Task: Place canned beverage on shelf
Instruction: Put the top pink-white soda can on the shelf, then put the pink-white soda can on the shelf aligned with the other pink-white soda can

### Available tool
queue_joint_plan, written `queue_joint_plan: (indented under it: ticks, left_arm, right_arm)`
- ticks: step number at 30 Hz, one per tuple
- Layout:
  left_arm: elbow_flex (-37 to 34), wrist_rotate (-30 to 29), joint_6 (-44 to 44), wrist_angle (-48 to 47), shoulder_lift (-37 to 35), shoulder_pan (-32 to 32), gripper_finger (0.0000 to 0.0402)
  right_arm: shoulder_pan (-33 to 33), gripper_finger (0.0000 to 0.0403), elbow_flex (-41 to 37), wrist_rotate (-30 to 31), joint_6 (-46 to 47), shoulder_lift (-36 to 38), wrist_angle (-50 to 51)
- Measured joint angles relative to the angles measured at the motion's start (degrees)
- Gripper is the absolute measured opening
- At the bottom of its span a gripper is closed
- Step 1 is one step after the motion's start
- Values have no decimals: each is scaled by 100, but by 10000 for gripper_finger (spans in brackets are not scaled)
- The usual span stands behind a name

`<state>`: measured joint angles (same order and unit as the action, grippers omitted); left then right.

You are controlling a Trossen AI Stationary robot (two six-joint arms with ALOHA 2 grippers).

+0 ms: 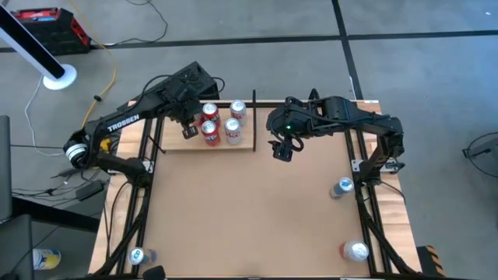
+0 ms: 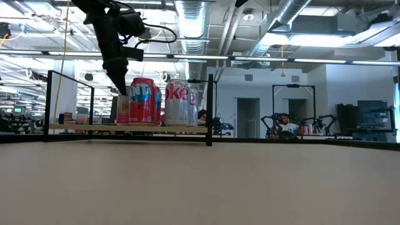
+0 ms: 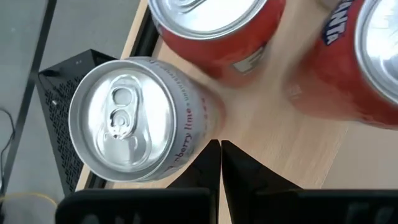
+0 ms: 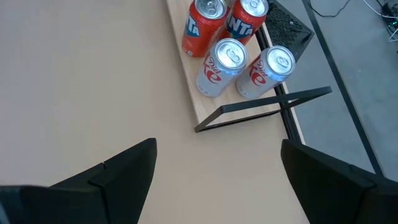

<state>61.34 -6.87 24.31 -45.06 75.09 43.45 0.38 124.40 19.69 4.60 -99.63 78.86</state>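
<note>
The pale-wood shelf with thin black rods stands at the table's far side. On it stand two red cans and two silver cans with red lettering. A silver berry-lime can stands upright at the shelf's left end; in the high view my left arm hides it. My left gripper is shut just beside that can, slanting down from the left. My right gripper hangs open above the bare table, right of the shelf, with nothing between its fingers. My left gripper has its shut fingertips right by the top rim of the berry-lime can, which stands upright on the shelf. I cannot tell whether they touch the can.
Three more cans are on the table: one at the right edge, one at the near right, one at the near left. The shelf's black rod frame rises above its panel. The table's middle is bare wood.
</note>
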Motion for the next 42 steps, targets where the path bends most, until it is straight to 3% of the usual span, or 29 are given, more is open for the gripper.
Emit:
queue_joint_plan:
  ticks: [16, 19, 21, 24, 28, 33, 38, 42]
  left_arm:
    - [0, -238, -248, -355, -227, -177, 0]
    - [0, -221, -373, -521, -609, -467, 0]
    - [0, 47, -505, -585, -997, -710, 0]
    - [-81, 929, -662, -507, -1692, -1108, 0]
    - [-419, 1884, -810, -140, -2714, -1658, 0]
    - [-989, 1860, -1003, 839, -3830, -2062, 0]
    - [-1217, 1716, -847, 1590, -4335, -2094, 0]
    - [-1220, 1533, -786, 2061, -4367, -2092, 0]
  right_arm:
    - [0, 368, 2, -26, 356, 0, 251]
    - [35, 368, 2, -444, 767, 0, 748]
    - [119, 368, 2, -1024, 1203, 0, 1116]
    - [471, 368, -70, -1882, 1979, 7, 1057]
    - [1336, 368, -190, -2500, 3206, 2, 1084]
    - [2355, 368, -681, -2610, 5097, -4, 1113]
    - [3001, 368, -1404, -2995, 6793, 75, 1109]
    - [3347, 368, -2178, -4017, 8011, 180, 1126]
